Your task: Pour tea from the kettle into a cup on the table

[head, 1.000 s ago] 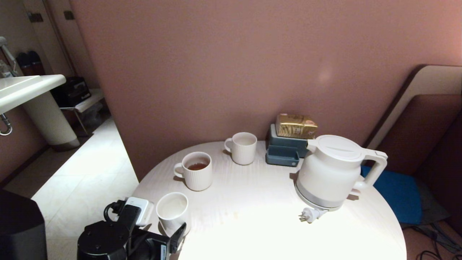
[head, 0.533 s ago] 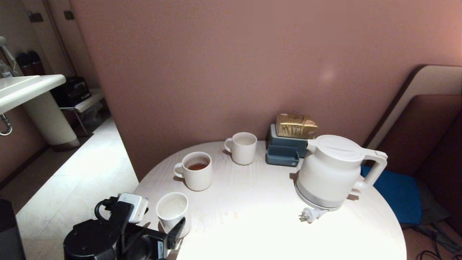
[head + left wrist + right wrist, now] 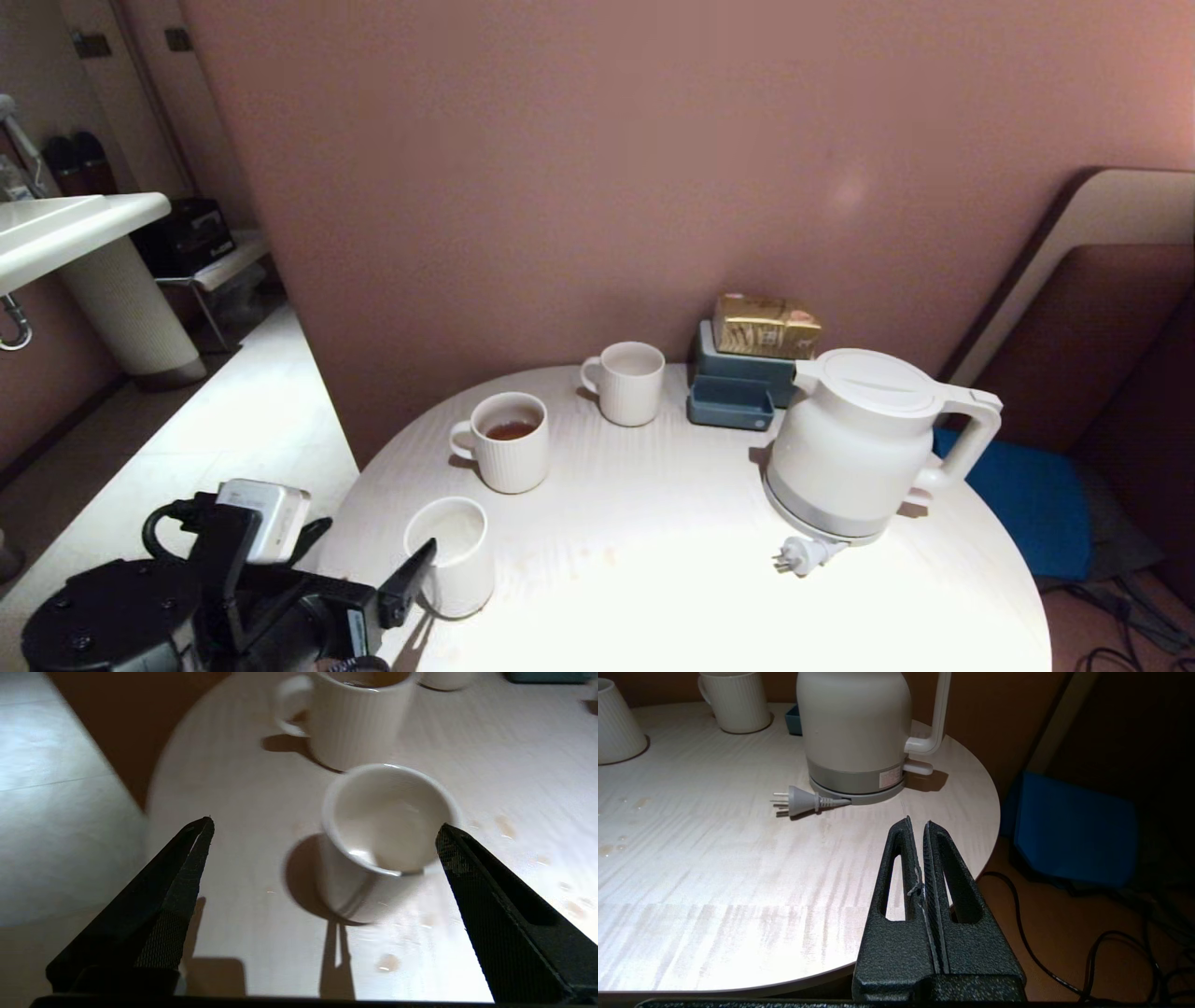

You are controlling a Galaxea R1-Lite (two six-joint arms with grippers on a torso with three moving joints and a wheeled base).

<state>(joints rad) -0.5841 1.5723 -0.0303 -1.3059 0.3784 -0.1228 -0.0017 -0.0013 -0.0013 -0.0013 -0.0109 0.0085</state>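
On the round white worktop [image 3: 653,560] with faint wood-grain lines, items as follows.

Small plain white cup [image 3: 450,553], smooth, handleless, slightly tapered: upright near the worktop's left edge, apparently empty. Likely set forward and apart from the mugs so it can be reached from the side.

Left pincer [image 3: 324,828]: black, jaws spread wide, gripping nothing. It sits low off the worktop's left edge and points at the cup. In the left wrist view the cup [image 3: 387,830] lies between the two fingers but beyond their tips, closer to one finger than the other, not touched by either. The wide opening looks suited to taking the cup's body between the fingers.

Large white plastic electric kettle [image 3: 864,443], flat lid, angular handle, silver-grey base band: standing upright on the right side of the worktop, handle turned outward to the right, well apart from the cup. Its grey plug [image 3: 801,555] lies loose on the worktop beside it.

Right pincer [image 3: 919,826]: black, jaws pressed together, empty, parked at the worktop's right edge, pointing toward the kettle [image 3: 857,732] but clear of it.

Ribbed white mug [image 3: 509,441] with handle: behind the cup, holding reddish-brown tea [image 3: 511,430]. Second ribbed white mug [image 3: 631,381]: further back.

Blue-grey box [image 3: 738,387] with a gold packet [image 3: 766,325] on top: by the wall.
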